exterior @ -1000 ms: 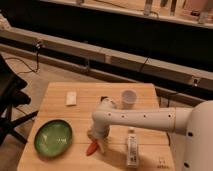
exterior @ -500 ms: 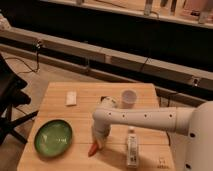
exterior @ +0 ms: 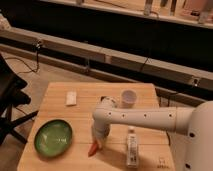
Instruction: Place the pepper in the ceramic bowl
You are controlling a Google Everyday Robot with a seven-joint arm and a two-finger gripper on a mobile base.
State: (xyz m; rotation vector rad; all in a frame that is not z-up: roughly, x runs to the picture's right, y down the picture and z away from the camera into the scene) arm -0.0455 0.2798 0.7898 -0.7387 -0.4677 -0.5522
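Wooden table (exterior: 85,102) stood before a dark wall with cables running along it. Near its front-left corner sat the ceramic bowl (exterior: 53,137), and a small white block (exterior: 71,98) lay toward the back-left corner. Near the middle of the front edge, the pincer (exterior: 98,141) pinched the upper end of the tilted pepper (exterior: 93,149), right of the bowl and apart from it. A white cup (exterior: 128,98) stood near the back edge, and a white bottle (exterior: 131,148) lay by the front edge, just right of the pincer.

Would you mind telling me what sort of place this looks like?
Likely a lab or workshop: a wooden table, cables along the ledge behind, and a robot arm whose gripper sits at the pepper near the ceramic bowl.
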